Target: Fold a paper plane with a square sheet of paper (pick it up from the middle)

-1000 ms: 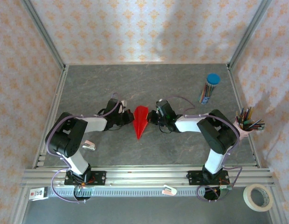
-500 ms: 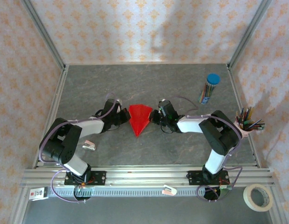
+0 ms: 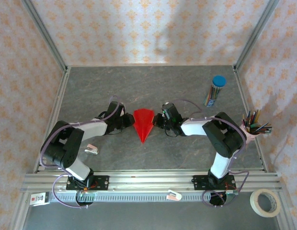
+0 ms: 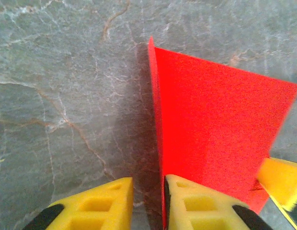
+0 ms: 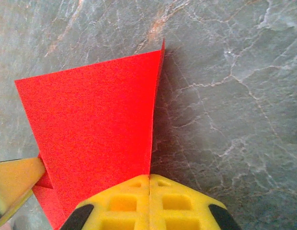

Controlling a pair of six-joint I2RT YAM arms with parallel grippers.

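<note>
Table (image 3: 187, 153) was grey and veined. Left gripper (image 4: 147, 189) sat low, left of centre; yellow fingers (image 4: 98, 201) stood slightly parted, bare table visible in narrow gap, nothing clamped. Paper plane (image 3: 143, 123) lay mid-table just right of it: red, wide end far, point toward near edge, raised fold edge beside left gripper's inner finger face. Right gripper (image 5: 149, 181) met plane's right side, fingers pressed fully together, fold edge running into their seam, pinched. Blue-capped pencil tube (image 3: 214, 91) stood well apart, far right.
</note>
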